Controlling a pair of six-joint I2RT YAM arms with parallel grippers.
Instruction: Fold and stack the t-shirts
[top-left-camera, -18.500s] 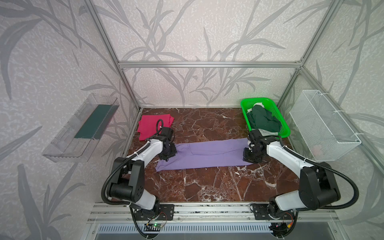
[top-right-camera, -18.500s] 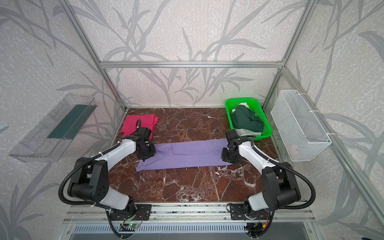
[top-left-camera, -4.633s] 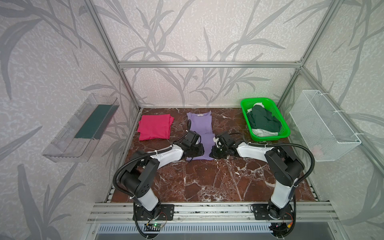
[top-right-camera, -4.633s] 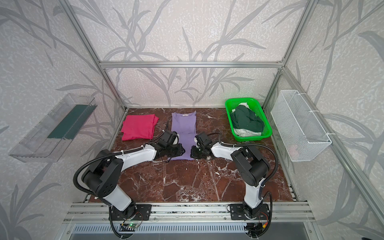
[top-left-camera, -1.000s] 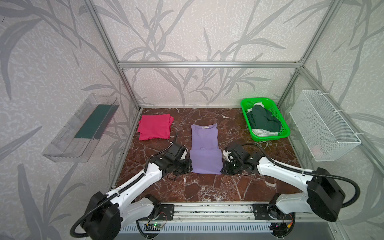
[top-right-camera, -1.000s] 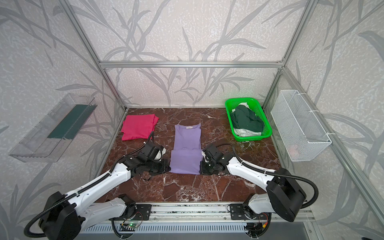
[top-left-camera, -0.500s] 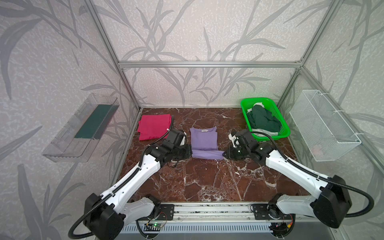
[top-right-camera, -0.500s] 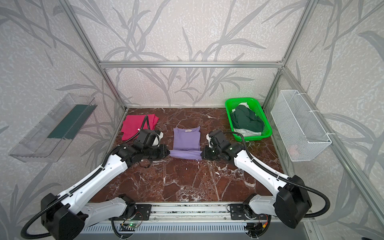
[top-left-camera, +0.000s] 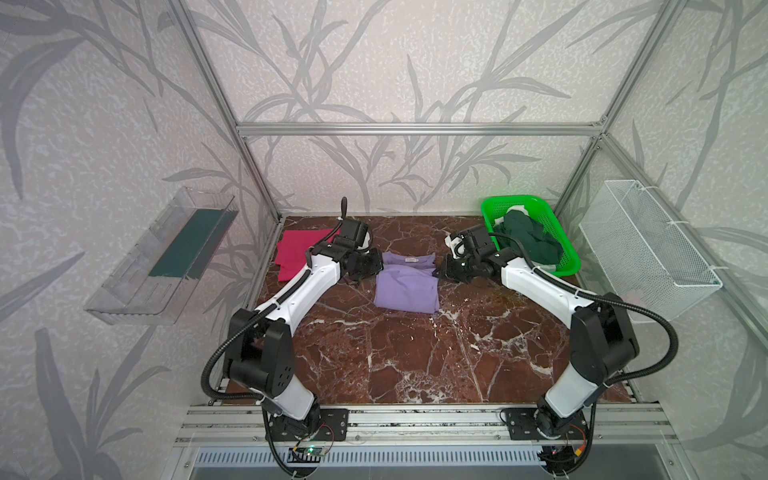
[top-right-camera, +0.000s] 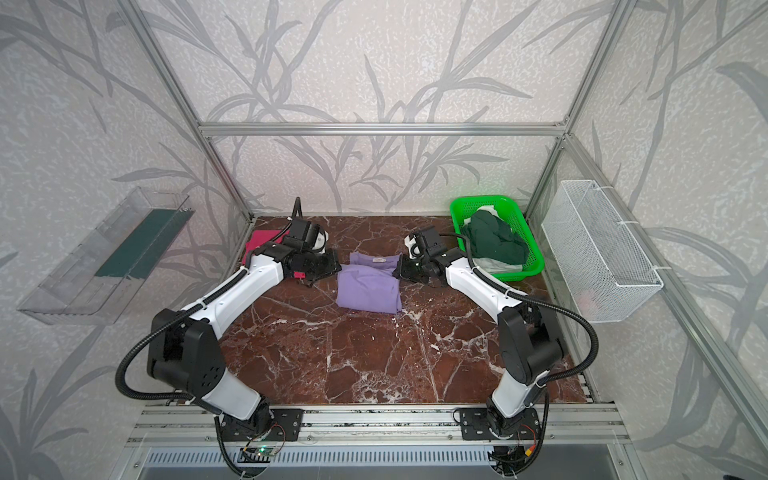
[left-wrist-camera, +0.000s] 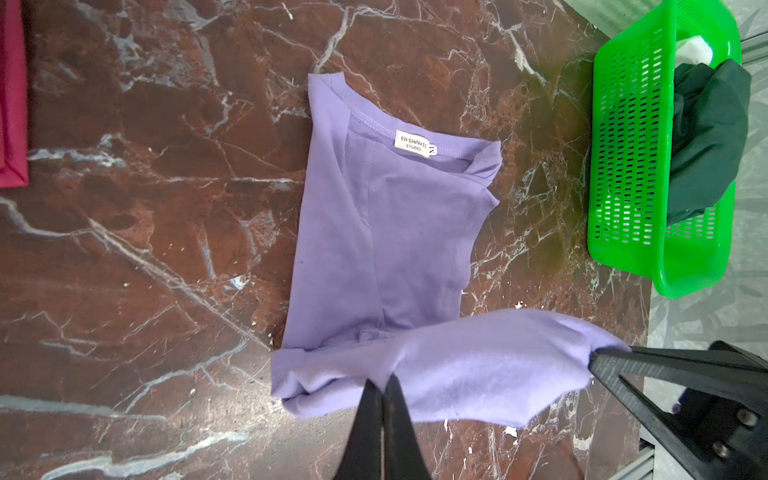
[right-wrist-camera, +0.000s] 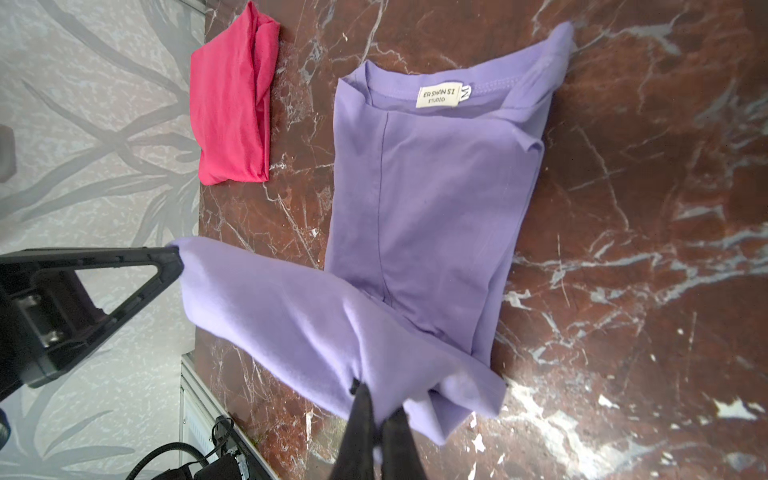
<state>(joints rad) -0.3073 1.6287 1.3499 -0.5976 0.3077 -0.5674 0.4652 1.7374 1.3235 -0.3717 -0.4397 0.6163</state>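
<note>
Now the big brown tabletop (top-left-camera: 415, 353) has the purple t-shirt (top-left-camera: 405, 291) lying toward the back, between the two arms. The red t-shirt (top-left-camera: 291, 253) sits folded near the back left corner, apart from it. The left jaws and the right jaws are both squeezed tight on the purple shirt's bottom edge, one at each end, holding it up over the shirt. To fold well, I think both should move together, keep the cloth stretched flat, and lay the edge down by the little white label (left-wrist-camera: 411, 143) before letting go.
</note>
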